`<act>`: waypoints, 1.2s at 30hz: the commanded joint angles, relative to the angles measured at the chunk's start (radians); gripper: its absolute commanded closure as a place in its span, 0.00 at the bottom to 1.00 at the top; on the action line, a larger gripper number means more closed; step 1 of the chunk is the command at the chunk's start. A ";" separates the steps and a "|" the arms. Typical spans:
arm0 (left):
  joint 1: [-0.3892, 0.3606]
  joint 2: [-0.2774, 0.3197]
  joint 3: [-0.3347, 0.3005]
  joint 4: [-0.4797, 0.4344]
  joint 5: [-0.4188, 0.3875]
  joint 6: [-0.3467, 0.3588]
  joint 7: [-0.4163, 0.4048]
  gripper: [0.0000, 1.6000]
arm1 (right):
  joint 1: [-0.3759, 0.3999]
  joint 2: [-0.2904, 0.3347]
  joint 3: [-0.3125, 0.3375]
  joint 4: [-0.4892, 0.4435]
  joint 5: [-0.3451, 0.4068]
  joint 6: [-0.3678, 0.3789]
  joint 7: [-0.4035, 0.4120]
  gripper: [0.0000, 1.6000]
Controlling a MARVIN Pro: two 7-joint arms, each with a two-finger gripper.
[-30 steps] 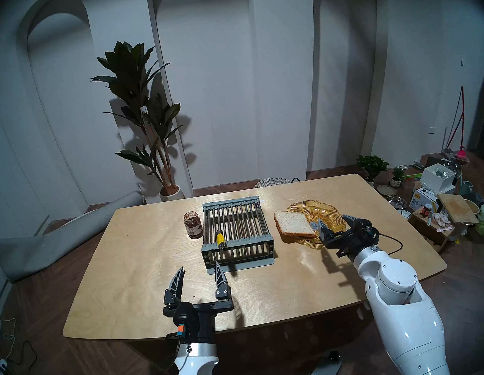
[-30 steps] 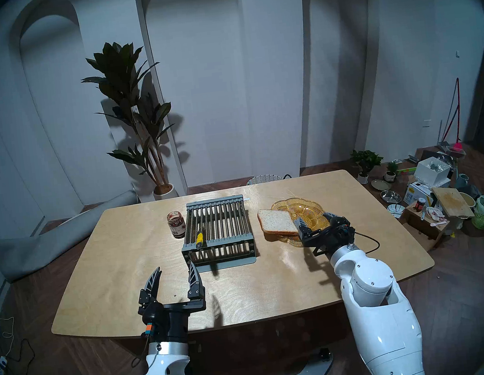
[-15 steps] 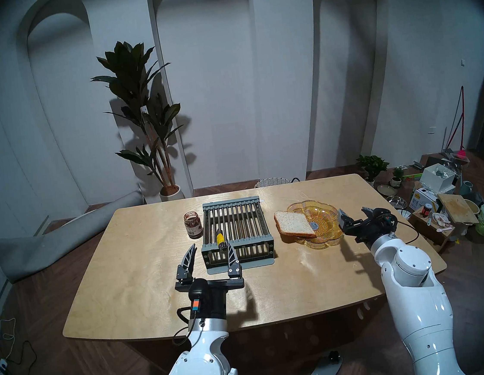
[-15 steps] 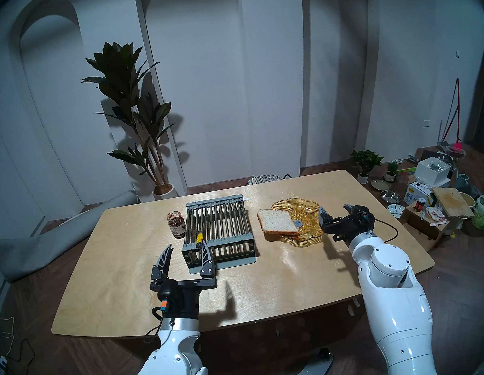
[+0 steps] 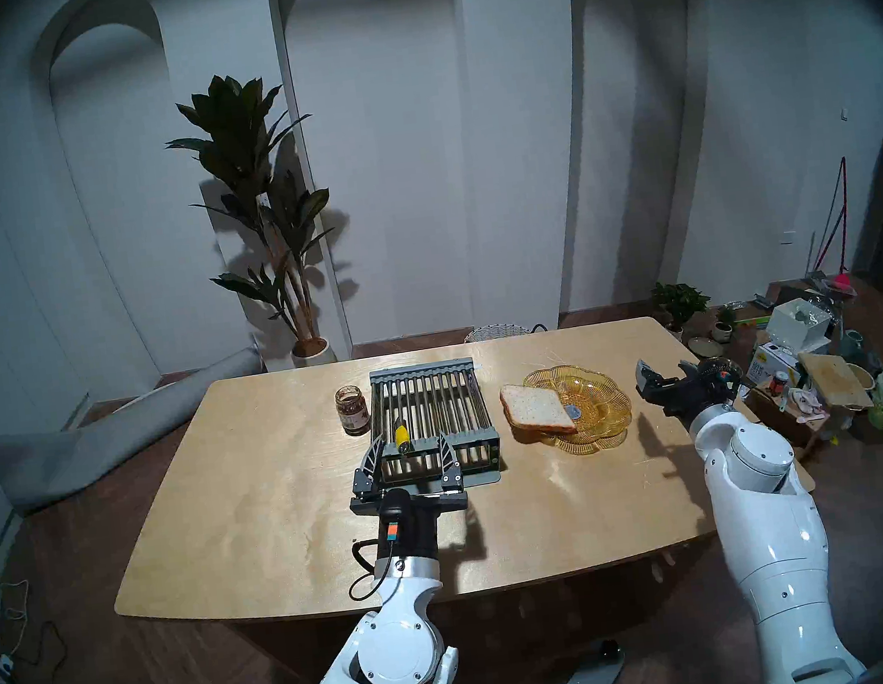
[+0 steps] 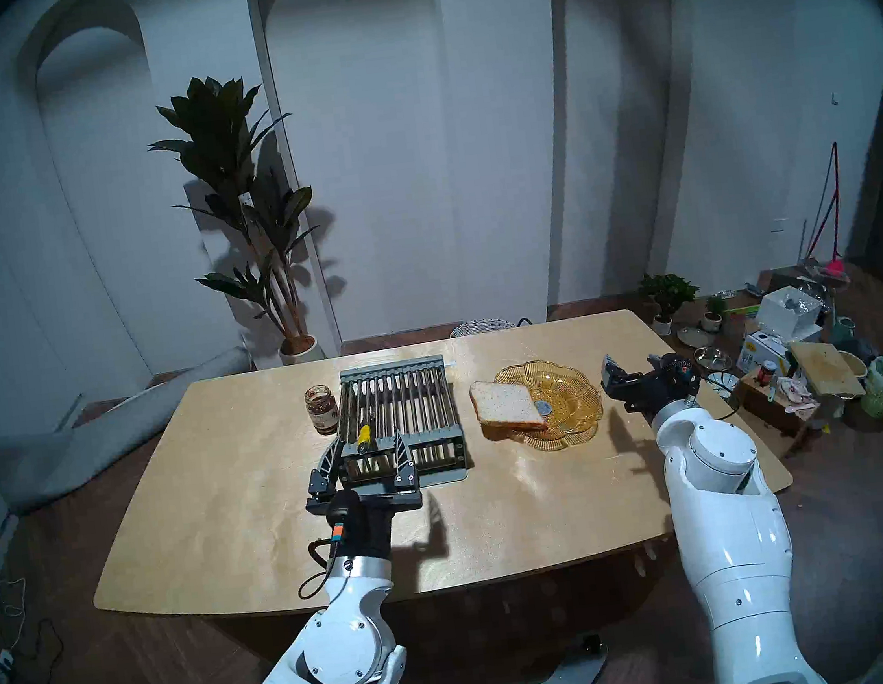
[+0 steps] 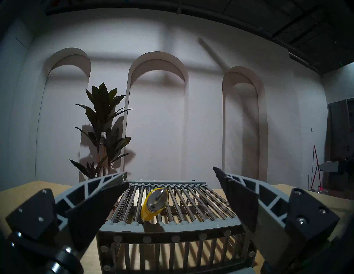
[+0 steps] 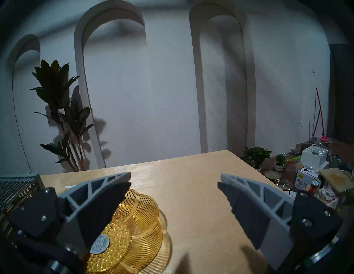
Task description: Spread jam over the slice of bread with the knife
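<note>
Left gripper [image 5: 410, 449]: fingers spread wide and empty; it hovers well above the wooden table [image 5: 262, 518] at the near edge of the grey rack [image 5: 430, 406]; in the left wrist view its two fingertips stand either side of the rack's near rail, with the knife's butt end between them but farther off; no contact with the knife shows
Right gripper [image 5: 664, 369]: fingers spread wide, nothing between them; it hovers above the table just beyond the right rim of the amber dish [image 5: 600, 403]; clear of the dish and the bread
Knife [image 5: 401, 435]: yellow handle lying on the rack's bars near the front left corner; butt end towards the robot, the blade pointing away along the bars
Slice of bread [image 5: 537, 407]: pale, with no red showing on top; it rests tilted on the left rim of the amber dish, its left part overhanging the table
Jam [image 5: 352, 406]: dark spread inside a small glass jar with no lid on; upright on the table just left of the rack
Amber dish: scalloped ribbed glass; a round sticker at its centre
</note>
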 commanded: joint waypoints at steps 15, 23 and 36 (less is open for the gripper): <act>-0.218 -0.037 0.139 0.167 0.028 -0.031 0.366 0.00 | 0.111 0.006 0.027 0.026 0.042 -0.013 -0.016 0.00; -0.253 -0.030 0.207 0.180 -0.008 -0.044 0.488 0.00 | 0.120 0.009 0.025 0.040 0.044 -0.024 -0.021 0.00; -0.260 -0.026 0.222 0.189 -0.087 -0.030 0.432 0.00 | 0.125 0.009 0.023 0.041 0.055 -0.025 -0.021 0.00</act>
